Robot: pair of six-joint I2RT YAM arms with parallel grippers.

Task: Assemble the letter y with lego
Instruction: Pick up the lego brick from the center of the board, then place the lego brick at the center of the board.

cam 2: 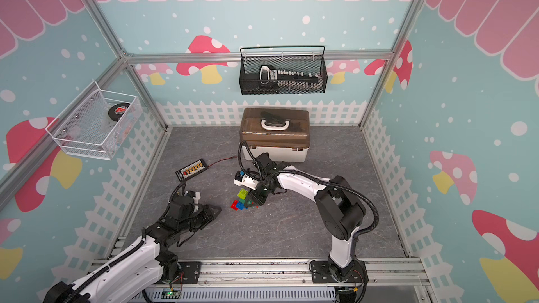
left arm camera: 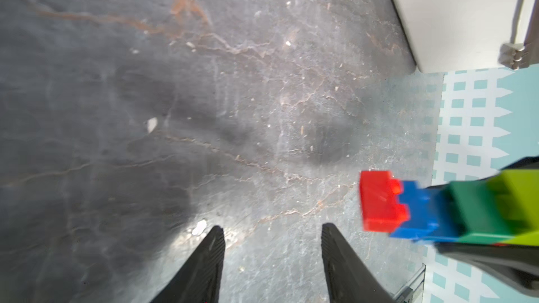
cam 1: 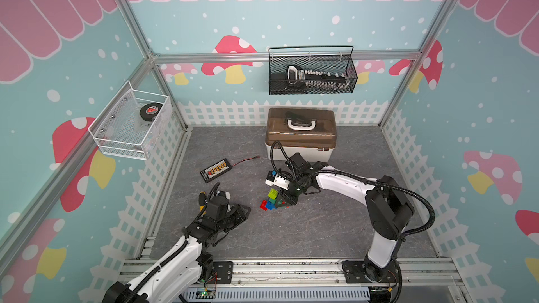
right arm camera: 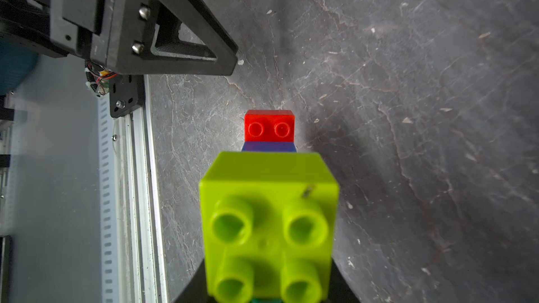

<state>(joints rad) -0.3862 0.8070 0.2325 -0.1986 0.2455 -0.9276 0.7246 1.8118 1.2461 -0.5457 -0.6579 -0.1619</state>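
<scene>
Evidently the letter y [cam 1: 271, 199] is pinched between the right fingers [cam 1: 288, 198].

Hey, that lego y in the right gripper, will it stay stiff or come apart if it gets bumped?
Probably stiff: the lego y juts out of the right gripper without drooping. Likely light, being small plastic bricks. The red end brick shows two bare studs, so it seems only half seated; a knock there might pop it off.

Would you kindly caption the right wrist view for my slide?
The letter y seen end-on: lime-green brick nearest, red brick farthest.
</scene>
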